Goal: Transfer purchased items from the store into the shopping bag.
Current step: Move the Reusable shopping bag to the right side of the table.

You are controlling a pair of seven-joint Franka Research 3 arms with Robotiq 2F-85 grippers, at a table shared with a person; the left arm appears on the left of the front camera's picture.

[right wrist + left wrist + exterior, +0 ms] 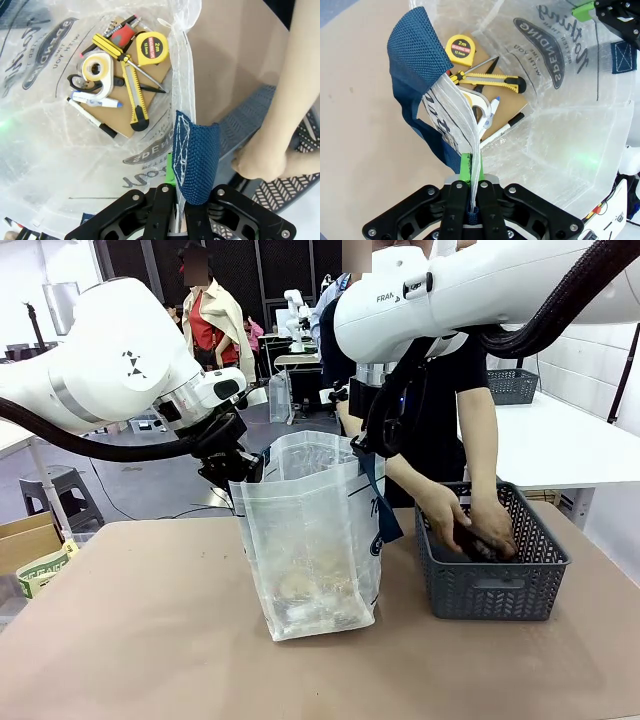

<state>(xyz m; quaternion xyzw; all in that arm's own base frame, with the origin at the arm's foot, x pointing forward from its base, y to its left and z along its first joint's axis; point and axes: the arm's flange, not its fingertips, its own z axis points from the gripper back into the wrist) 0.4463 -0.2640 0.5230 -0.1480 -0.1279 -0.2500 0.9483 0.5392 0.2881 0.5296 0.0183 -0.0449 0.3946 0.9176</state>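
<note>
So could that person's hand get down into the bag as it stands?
Probably yes: the left gripper and right gripper pinch opposite rims of the shopping bag, holding its mouth wide, nothing across it.

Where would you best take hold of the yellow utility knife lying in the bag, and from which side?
Likely across the narrow body of the utility knife near its black end, from above through the open mouth of the shopping bag: it lies flat on the brown card, sides free there.

Robotics lab: white robot arms [110, 350] over a brown desk [120, 640], white desks [560, 450] and a stool [55, 490] behind.
</note>
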